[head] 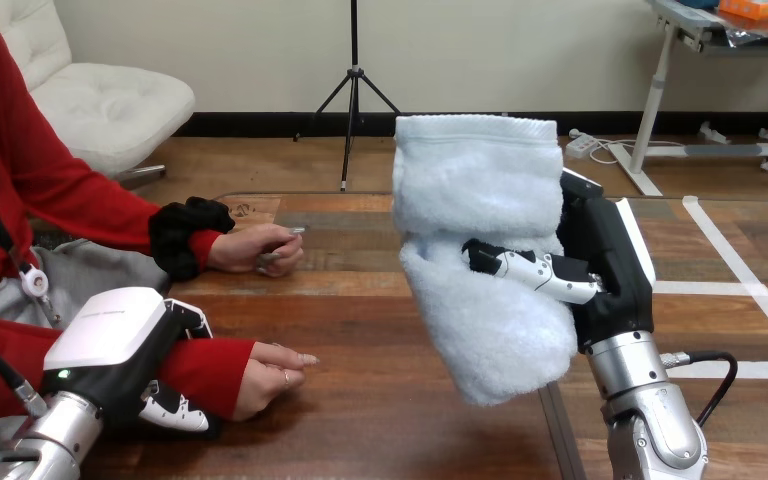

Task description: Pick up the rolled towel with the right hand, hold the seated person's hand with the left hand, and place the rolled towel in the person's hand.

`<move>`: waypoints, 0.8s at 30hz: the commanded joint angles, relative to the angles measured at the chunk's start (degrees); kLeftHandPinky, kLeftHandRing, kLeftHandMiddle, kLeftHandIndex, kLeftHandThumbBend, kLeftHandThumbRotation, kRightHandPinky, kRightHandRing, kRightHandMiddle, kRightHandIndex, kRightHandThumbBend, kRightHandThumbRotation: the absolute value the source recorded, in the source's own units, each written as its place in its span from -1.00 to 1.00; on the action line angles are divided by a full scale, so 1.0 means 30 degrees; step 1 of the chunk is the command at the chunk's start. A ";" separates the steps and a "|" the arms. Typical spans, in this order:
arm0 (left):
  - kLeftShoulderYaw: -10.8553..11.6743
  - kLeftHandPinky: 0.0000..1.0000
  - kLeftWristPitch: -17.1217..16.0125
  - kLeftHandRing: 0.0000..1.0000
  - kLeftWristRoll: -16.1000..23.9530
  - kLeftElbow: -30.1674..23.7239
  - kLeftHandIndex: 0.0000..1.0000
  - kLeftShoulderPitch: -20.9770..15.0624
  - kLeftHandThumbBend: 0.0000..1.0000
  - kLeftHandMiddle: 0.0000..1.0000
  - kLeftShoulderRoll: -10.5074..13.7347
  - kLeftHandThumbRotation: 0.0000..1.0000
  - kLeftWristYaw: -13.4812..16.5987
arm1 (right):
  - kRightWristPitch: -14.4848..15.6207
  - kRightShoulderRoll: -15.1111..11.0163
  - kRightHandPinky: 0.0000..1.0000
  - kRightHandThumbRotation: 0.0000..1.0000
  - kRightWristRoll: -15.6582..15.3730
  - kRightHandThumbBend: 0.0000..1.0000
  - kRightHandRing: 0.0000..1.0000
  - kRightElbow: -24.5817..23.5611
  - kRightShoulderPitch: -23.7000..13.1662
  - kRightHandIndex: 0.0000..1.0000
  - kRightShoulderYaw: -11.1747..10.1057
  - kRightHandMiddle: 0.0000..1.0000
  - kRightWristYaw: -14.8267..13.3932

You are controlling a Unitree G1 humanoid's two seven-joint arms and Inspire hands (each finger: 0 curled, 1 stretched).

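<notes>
The right hand grips the rolled towel, raised above the desk's right half. The left hand clasps the wrist of the person's hand near the front-left edge. That hand lies palm down and curled, so unless it turns, the bulky towel would likely slide off.

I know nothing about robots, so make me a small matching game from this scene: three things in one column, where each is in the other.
1. rolled towel
2. left hand
3. person's farther hand

A. lying on the table, away from the robot
B. curled round the person's red-sleeved wrist
C. held up off the table in the right hand

Pairs: 1-C, 2-B, 3-A.
</notes>
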 commanded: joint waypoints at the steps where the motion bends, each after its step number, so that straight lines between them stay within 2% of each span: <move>1: 0.0443 -0.25 0.0064 -0.21 -0.0342 -0.1285 -0.12 -0.0119 0.81 -0.14 0.0122 -1.00 -0.0012 | -0.0692 0.0195 -0.36 -1.00 0.0047 0.50 -0.29 -0.0315 -0.1151 -0.16 0.0071 -0.16 -0.0026; 12: 0.0801 -0.27 0.0210 -0.23 -0.0659 -0.2230 -0.15 0.0191 0.81 -0.17 0.0236 -1.00 -0.0512 | -0.0752 0.0241 -0.37 -1.00 0.0181 0.50 -0.29 -0.0020 -0.1270 -0.16 0.0027 -0.16 0.0143; 21: 0.1196 -0.29 -0.0324 -0.26 -0.1045 -0.2517 -0.18 0.0386 0.86 -0.19 0.0239 -1.00 -0.0319 | -0.0804 0.0254 -0.37 -1.00 0.0178 0.50 -0.29 0.0247 -0.1367 -0.16 -0.0051 -0.15 0.0111; 24: 0.1326 -0.30 -0.0173 -0.27 -0.1281 -0.2909 -0.19 0.0535 0.86 -0.20 0.0245 -1.00 -0.0490 | -0.0816 0.0252 -0.36 -1.00 0.0181 0.50 -0.29 0.0387 -0.1424 -0.16 -0.0068 -0.15 0.0117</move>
